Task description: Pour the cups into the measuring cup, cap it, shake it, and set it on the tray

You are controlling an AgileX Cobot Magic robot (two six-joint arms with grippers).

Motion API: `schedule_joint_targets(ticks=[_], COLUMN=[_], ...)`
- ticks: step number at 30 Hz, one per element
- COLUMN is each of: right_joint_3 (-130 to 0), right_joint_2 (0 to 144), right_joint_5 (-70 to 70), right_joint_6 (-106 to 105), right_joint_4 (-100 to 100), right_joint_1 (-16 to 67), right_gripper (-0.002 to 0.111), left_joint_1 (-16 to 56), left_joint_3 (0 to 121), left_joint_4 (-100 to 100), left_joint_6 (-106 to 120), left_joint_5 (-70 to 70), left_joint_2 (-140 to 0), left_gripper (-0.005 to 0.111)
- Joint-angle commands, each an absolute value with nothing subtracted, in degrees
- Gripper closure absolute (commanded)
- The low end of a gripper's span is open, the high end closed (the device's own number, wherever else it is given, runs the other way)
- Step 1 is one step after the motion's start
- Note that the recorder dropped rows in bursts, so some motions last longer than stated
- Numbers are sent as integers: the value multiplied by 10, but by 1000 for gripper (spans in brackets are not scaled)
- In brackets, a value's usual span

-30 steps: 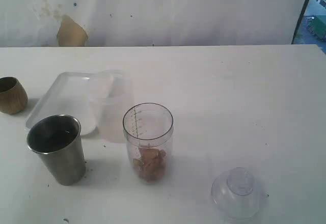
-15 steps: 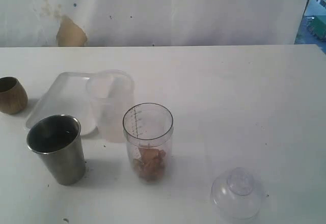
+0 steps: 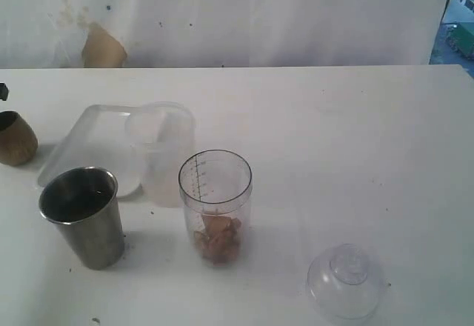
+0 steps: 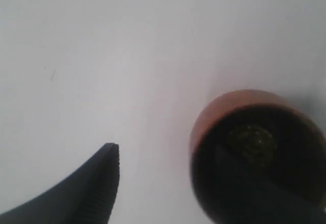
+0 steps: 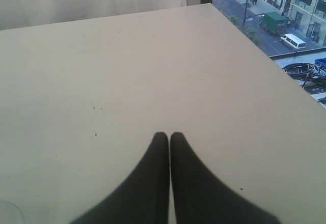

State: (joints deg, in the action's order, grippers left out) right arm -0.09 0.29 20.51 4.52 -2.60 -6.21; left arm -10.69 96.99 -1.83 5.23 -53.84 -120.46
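The small brown cup stands at the table's far left edge; a black tip of my left gripper shows just above it. In the left wrist view the brown cup sits upright beside my left gripper, which is open. One ribbed finger is clear of the cup; the other blends into its dark inside. The steel tumbler stands front left. The clear measuring cup holds brown pieces. The dome cap lies front right. My right gripper is shut over bare table.
The white tray lies behind the tumbler, with a frosted tub on its right end, close behind the measuring cup. The table's far edge meets a white wall; its right side drops off toward a street view.
A black tip of the left gripper has come into the exterior view at the left edge, above the brown cup. The cups, cap and tray stay where they were.
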Motion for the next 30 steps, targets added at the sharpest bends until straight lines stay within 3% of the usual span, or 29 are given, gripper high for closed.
schedule_joint_targets(ticks=[1,10,13,14,16,23,30], right_joint_3=[0,0,0,0,0,0,0], right_joint_2=[0,0,0,0,0,0,0], right_joint_5=[201,201,201,201,201,201,201], right_joint_6=[48,48,48,48,48,48,48], right_joint_4=[-28,-28,-28,-28,-28,-28,-28], right_joint_1=[-64,-64,-64,-64,-64,-64,-64], right_gripper=[107,107,107,107,107,107,107], left_joint_1=[-107,-107,-107,-107,-107,-101,-72], left_joint_3=[977,977,977,977,977,974,787], left_joint_4=[62,73,70,70,68,41,6], left_joint_6=[106,123,122,125,152,146,137], left_joint_5=[-499,-559,-566,-568,-582,-700,-700], left_joint_2=[-1214,-1243,-1250,-1249,-1235,-1149,-1082], left_gripper=[53,57,74,92,106,107,107])
